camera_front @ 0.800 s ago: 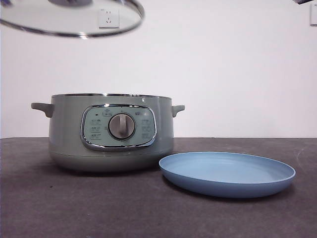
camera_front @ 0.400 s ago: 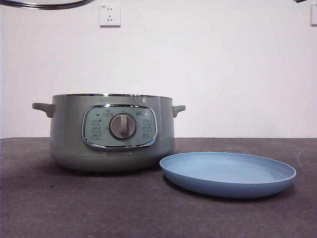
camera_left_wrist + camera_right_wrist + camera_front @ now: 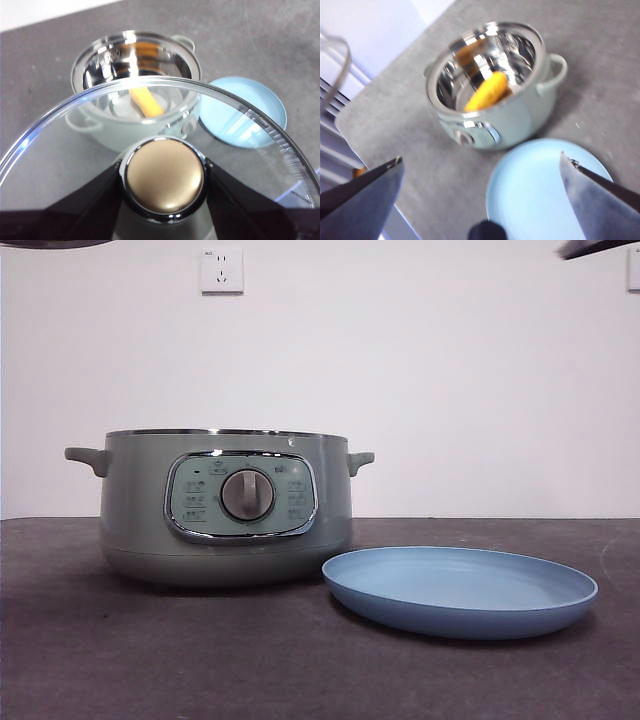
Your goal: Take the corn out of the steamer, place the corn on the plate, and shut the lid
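Dark table: my left gripper (image 3: 164,200) pinches the lid (image 3: 165,180) by its knob high above the pot (image 3: 226,505), clearing my spread right gripper (image 3: 480,175) toward the corn (image 3: 487,91).

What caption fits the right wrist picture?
Open right gripper above the open steamer, corn lying inside, blue plate beside it.

Dark grey desk (image 3: 200,660), matte, faint scuffs, fills lower third of front view. White wall (image 3: 450,380) behind it. White wall socket (image 3: 221,270) at 11 o'clock; edge of second white fitting (image 3: 633,268) at 1 o'clock, cropped.
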Robot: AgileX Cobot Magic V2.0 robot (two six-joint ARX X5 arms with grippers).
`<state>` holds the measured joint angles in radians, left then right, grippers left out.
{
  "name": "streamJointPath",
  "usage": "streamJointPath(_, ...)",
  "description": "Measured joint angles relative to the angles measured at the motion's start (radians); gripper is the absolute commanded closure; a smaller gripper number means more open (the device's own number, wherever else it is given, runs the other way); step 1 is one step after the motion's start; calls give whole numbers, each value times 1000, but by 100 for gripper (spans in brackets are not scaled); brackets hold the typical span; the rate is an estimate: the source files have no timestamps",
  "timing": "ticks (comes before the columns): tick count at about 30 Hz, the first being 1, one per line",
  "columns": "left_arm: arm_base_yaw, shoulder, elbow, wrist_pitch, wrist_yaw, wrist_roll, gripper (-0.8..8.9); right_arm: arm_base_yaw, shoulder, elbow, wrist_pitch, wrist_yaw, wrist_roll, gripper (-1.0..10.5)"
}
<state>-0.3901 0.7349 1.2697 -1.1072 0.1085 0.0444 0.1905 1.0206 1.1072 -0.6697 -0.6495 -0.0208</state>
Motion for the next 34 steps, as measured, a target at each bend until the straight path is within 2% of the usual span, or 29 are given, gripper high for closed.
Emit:
streamJointPath(4,0,-37,0,-28,18,0,822,77,64,0,144,54,90,349)
streamJointPath(8,0,-74,0,-52,25,0,822,179,156,28,237,184,169,349)
streamJointPath(11,0,-101,0,-88,25,0,822,259,246,93,237,282,203,349)
streamJointPath(18,0,-136,0,-117,25,0,822,413,510,359,191,480,229,350)
streamJointPath(24,0,-149,0,-138,25,0,822,485,772,653,95,595,234,350)
streamJointPath(29,0,-150,0,-146,25,0,822,509,964,852,50,653,234,351)
streamJointPath(34,0,-150,0,-172,25,0,822,516,1087,926,54,677,241,352)
